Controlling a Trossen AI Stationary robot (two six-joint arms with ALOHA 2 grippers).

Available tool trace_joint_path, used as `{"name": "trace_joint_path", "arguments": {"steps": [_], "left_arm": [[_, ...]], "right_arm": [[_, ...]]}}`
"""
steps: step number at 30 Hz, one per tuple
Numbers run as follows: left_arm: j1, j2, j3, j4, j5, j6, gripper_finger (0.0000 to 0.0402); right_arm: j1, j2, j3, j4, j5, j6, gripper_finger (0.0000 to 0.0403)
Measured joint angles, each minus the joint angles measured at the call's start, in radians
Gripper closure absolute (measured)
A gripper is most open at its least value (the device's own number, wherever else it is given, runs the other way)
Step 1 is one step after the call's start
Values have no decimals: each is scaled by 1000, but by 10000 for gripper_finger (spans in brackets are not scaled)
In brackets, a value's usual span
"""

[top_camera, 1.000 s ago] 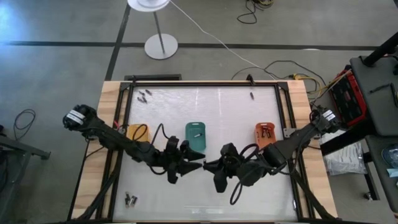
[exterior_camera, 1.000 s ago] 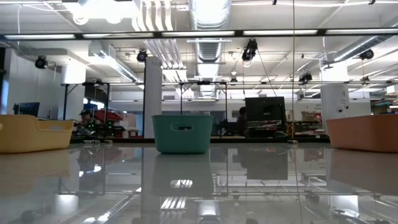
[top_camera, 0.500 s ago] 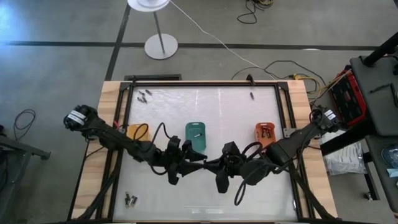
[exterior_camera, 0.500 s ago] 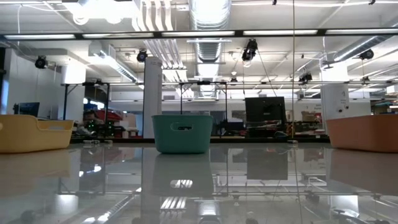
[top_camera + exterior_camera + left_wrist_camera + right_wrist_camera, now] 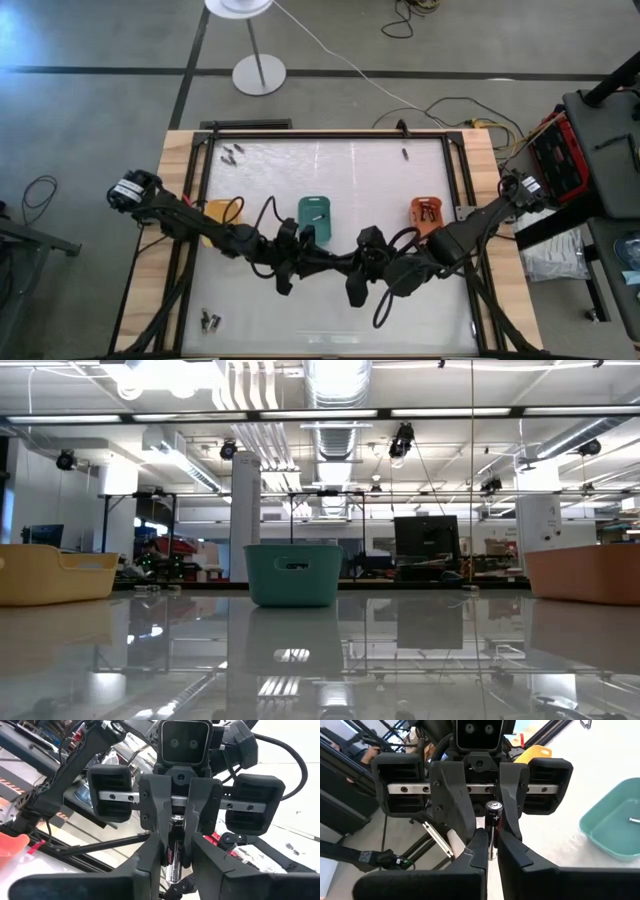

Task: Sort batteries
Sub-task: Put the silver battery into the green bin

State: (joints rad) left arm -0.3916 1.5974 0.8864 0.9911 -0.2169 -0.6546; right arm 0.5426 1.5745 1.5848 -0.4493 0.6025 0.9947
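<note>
Above the middle of the glass table my two grippers meet tip to tip. A small black battery [image 5: 493, 815] with red print shows between them. My right gripper [image 5: 343, 266] reaches in from the table's right and is shut on it. My left gripper [image 5: 322, 262] reaches in from the left, its fingers closed in on the same battery [image 5: 175, 857]. More batteries lie loose at the far left [image 5: 231, 154], near the far edge [image 5: 405, 154] and at the near left [image 5: 210, 321]. The low view shows neither gripper. My left gripper has the battery's side [image 5: 174, 865] between its two fingers [image 5: 150, 862], toward one end. The fingers come about level from the table's left and lie across the battery. My right gripper pinches the battery's side [image 5: 492, 837] between its fingertips [image 5: 479, 847], toward the other end, coming from the table's right and slanting slightly down. The capped end [image 5: 493, 806] sticks out past them. The battery is lifted clear of the table.
Three small trays stand in a row across the table's middle: yellow [image 5: 220, 212] at left, green [image 5: 316, 215] with one battery inside, orange [image 5: 428, 215] with several. A black frame edges the glass top [image 5: 380, 175]. A lamp stand [image 5: 258, 72] is on the floor beyond.
My left gripper has moved toward the table's right, up to my right gripper, and its fingers have closed in around the battery that the right gripper holds out. The right gripper has kept its place and its hold.
</note>
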Motion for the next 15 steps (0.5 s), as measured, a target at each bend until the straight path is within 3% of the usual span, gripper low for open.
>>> {"name": "trace_joint_path", "arguments": {"steps": [4, 10, 15], "left_arm": [[1, 0, 0, 5, -2, 23, 312], [4, 0, 0, 56, -13, 52, 255], [24, 0, 0, 73, 33, 77, 220]], "right_arm": [[0, 0, 0, -5, 1, -2, 390], [0, 2, -1, -17, -1, -11, 390], [0, 2, -1, -9, -3, -12, 390]]}}
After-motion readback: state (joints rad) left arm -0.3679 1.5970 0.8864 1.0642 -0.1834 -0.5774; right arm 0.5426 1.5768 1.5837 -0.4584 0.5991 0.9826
